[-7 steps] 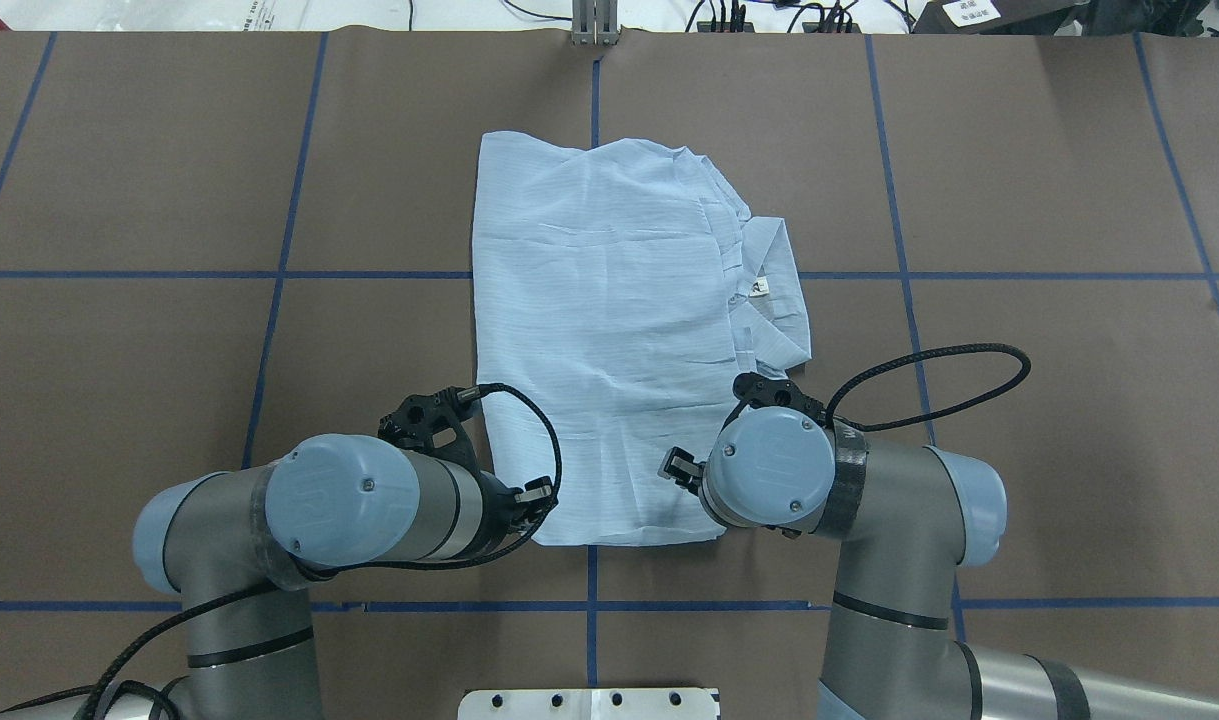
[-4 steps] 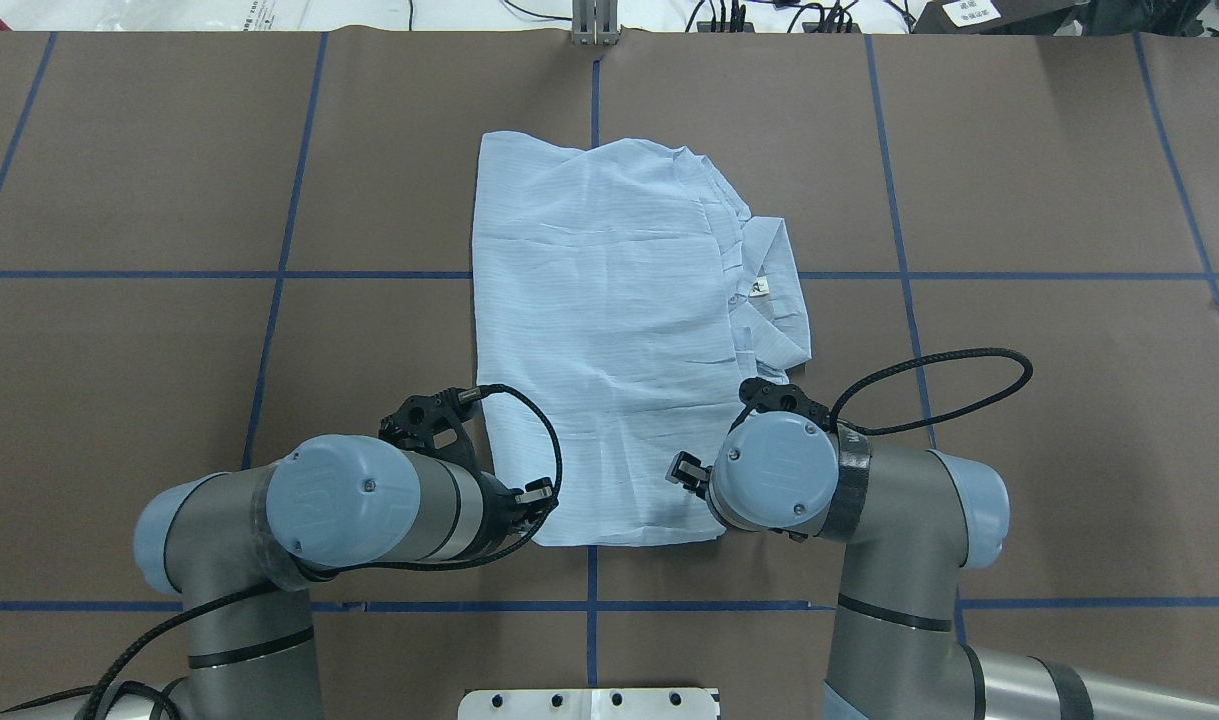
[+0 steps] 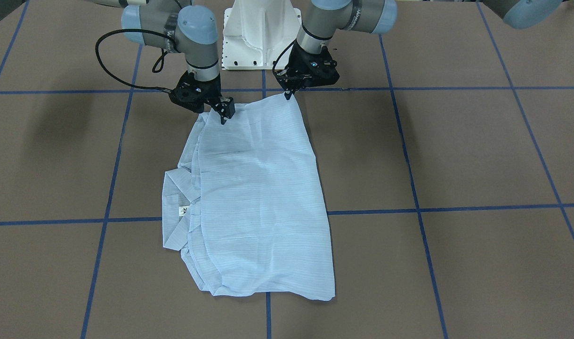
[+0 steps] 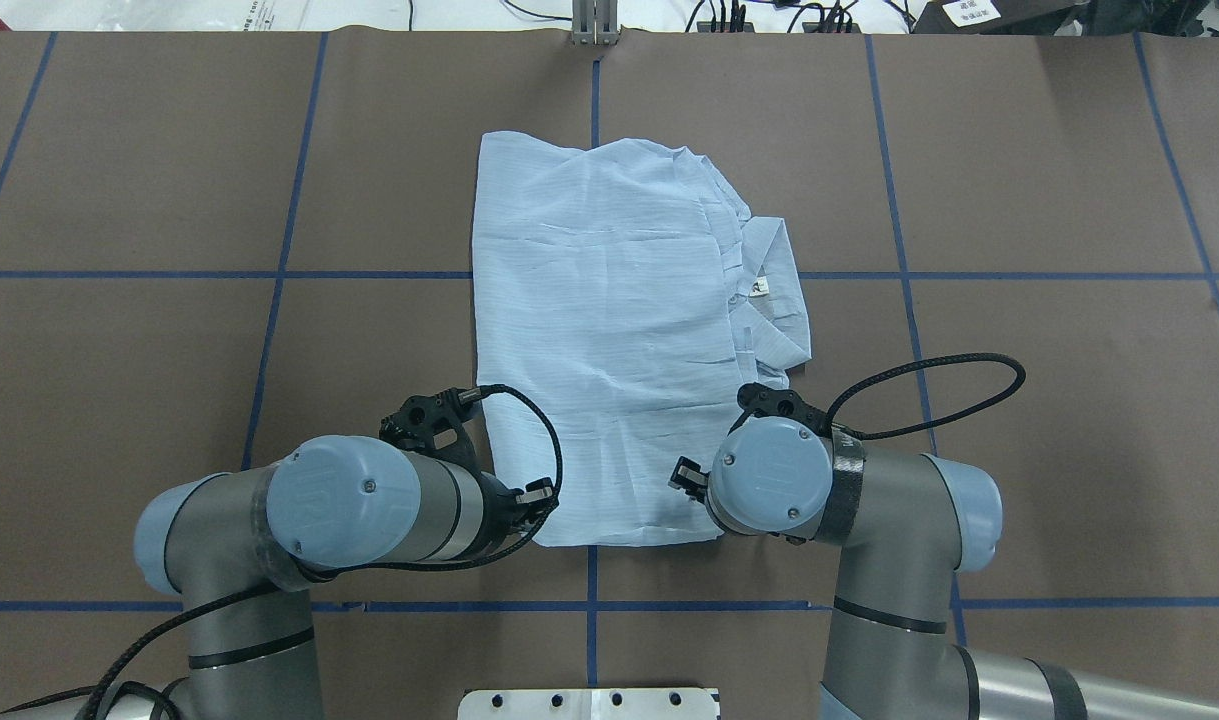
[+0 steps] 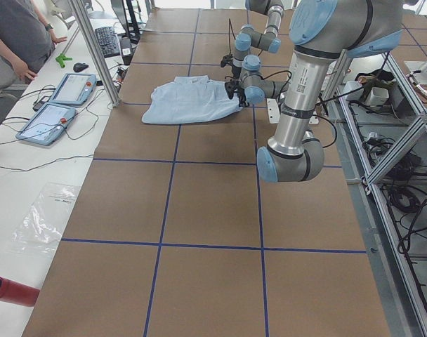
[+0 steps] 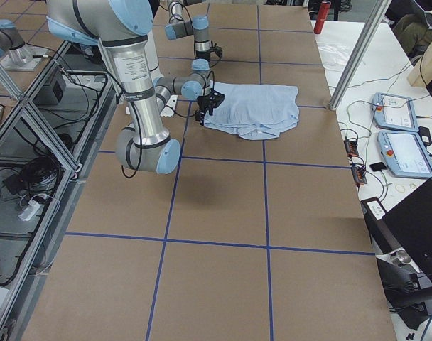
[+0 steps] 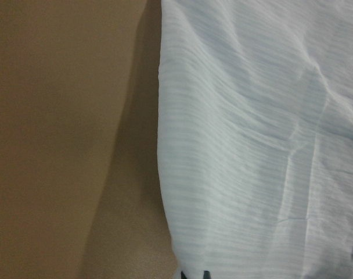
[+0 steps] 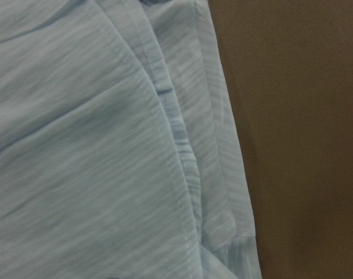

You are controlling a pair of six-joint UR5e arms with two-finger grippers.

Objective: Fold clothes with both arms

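Black fingertips of the left gripper (image 3: 287, 95) sit right at the shirt's (image 3: 258, 197) corner nearest the robot on its left side. They are shut, pinching the cloth. The left wrist view shows only the shirt's straight side edge with bare brown table beside it and a soft shadow along the line.

The right gripper (image 3: 223, 115) is down at the fabric a little inside the opposite near corner, on the robot's right. Its fingers' stance cannot be told. The right wrist view shows layered, stitched hems stepping out to the cloth's edge, then bare table.

Between the two grippers runs the shirt's near edge, lifted off the table at the left gripper. From there the pale-blue shirt stretches away from the robot as a folded, roughly rectangular panel, with light creases. Its left side edge is one clean line. Its right side is uneven: stacked hems, then the collar (image 3: 173, 207) jutting out to the right with a small white label (image 3: 183, 210) showing. The far edge is slightly wavy and stops well short of the table's far rim.

The brown table cover (image 3: 456, 155), crossed by blue tape lines (image 3: 480, 207), lies open to the left, right and far side of the shirt. The white pedestal base (image 3: 261, 33) stands just behind the grippers.
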